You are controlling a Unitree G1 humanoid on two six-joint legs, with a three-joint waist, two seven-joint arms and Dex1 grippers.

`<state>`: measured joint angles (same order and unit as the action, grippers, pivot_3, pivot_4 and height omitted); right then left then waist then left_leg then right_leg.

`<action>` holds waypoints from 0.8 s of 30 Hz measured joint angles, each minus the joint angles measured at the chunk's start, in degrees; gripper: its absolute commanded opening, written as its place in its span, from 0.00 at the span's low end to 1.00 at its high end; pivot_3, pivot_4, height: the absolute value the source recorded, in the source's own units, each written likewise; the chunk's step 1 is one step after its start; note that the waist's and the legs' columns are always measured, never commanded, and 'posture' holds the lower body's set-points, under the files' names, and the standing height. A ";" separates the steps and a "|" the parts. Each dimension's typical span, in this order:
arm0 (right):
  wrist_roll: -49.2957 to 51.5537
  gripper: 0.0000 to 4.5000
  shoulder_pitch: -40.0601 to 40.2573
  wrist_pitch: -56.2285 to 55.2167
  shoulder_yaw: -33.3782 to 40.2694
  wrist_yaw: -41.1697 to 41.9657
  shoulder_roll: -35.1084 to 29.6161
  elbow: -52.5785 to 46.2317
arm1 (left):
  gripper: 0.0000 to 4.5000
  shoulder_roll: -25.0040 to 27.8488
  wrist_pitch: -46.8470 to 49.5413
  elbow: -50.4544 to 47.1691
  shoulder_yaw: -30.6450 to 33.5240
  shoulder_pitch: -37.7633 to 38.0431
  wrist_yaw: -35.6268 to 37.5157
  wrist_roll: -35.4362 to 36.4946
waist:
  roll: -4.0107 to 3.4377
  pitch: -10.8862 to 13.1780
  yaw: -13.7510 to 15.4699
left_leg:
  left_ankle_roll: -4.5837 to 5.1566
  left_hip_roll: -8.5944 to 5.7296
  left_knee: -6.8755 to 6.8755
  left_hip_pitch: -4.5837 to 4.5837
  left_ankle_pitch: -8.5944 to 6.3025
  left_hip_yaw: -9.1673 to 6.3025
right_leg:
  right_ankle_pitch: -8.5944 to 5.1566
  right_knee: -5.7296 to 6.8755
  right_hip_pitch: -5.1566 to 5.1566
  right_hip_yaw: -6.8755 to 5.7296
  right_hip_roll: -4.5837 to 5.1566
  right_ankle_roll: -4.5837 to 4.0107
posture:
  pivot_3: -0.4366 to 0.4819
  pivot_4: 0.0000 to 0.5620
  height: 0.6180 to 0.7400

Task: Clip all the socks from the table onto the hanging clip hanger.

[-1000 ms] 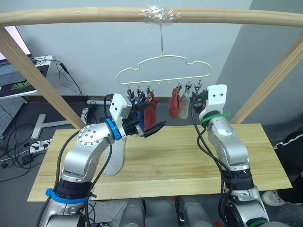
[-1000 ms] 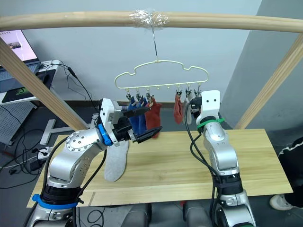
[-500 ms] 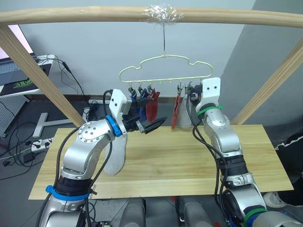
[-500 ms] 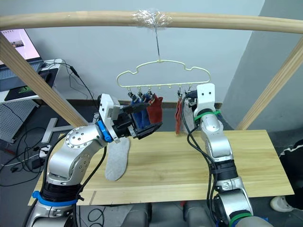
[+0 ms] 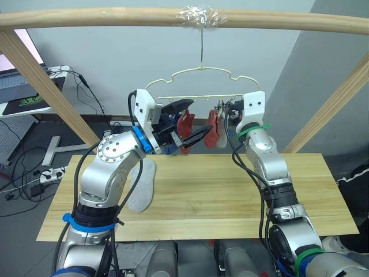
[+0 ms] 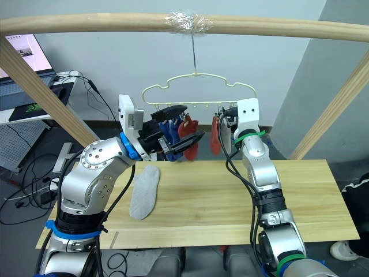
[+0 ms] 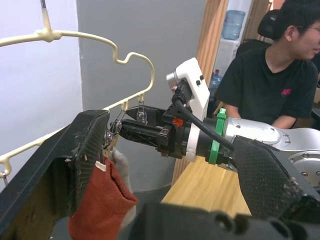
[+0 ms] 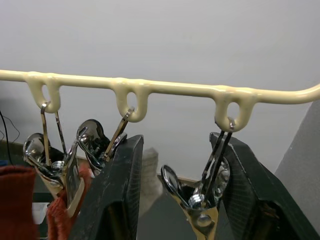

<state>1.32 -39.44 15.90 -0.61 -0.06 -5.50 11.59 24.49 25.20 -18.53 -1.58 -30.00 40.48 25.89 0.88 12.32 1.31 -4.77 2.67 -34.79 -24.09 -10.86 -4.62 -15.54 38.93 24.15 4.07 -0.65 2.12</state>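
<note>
Still one grey sock [image 6: 144,192] on the tabletop [image 6: 242,202], long axis running away from me, below my empty open left claw [image 5: 185,126]; right claw [image 8: 176,175] open, straddling a hanger [image 6: 196,86] clip [image 8: 200,200]

A: What colour is the clip hanger [image 5: 202,74]?
B: Pale yellow-green wire, with shiny silver-grey metal clips [image 8: 200,197] along its bar.
A: And the socks hanging from it?
B: 2 rust red socks [image 5: 185,124], blue ones [image 6: 169,131] beside them, and 1 light grey sock [image 5: 222,134] at the far end.
A: The sock on the table?
B: Plain light grey [image 6: 144,192], no pattern, lying on the table [image 5: 230,202] of pale yellowish wood planks.
A: The grippers?
B: The left gripper [image 5: 185,121] has black fingers; the right gripper [image 8: 177,200] has black, finely textured fingers too.
</note>
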 measured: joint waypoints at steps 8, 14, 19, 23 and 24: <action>0.01 0.49 -0.55 -0.63 0.36 0.07 0.10 0.82 | 1.00 -0.01 0.57 -0.23 -0.04 0.00 -0.99 0.51 | 0.00 0.00 0.01 | 0.00 0.00 -0.01 0.00 0.00 0.00 | 0.01 0.01 0.00 0.00 0.00 -0.01 | 0.71 0.32 1.00; 0.09 0.13 -0.56 -1.27 0.63 0.74 0.09 1.11 | 1.00 0.00 0.59 -0.32 -0.25 0.01 -1.09 0.71 | 0.00 0.00 0.01 | 0.00 0.00 -0.01 0.01 0.00 0.00 | 0.02 0.02 0.00 0.00 0.00 -0.03 | 0.71 0.32 1.00; 0.07 0.01 -0.55 -1.37 1.08 1.19 -0.14 1.12 | 1.00 0.01 0.60 -0.60 -0.25 0.02 -1.09 0.76 | 0.00 0.00 0.01 | 0.00 0.00 -0.01 0.01 0.00 0.00 | 0.02 0.02 0.00 0.00 0.00 -0.04 | 0.70 0.33 1.00; 1.96 0.01 -0.54 1.10 2.84 1.36 -0.15 0.33 | 1.00 -0.09 0.98 -1.64 -0.30 0.81 -1.37 0.83 | 0.00 0.00 0.01 | 0.00 0.00 -0.01 0.01 0.00 0.00 | 0.03 0.02 -0.01 0.01 0.00 -0.04 | 0.69 0.35 1.00; 3.47 0.01 -0.57 2.95 3.97 1.49 0.08 -0.69 | 1.00 -0.16 1.59 -2.02 -0.43 1.58 -1.55 1.00 | 0.00 0.00 0.03 | 0.00 0.00 -0.01 0.01 0.00 0.00 | 0.03 0.03 -0.02 0.00 0.00 -0.05 | 0.69 0.35 1.00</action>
<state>4.80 -40.01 18.85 3.37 1.43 -5.42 10.91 24.33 26.78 -20.55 -2.01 -28.41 38.93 26.89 0.88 12.32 1.34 -4.77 2.67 -34.80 -24.08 -10.86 -4.63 -15.51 38.95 24.13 4.08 -0.65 2.07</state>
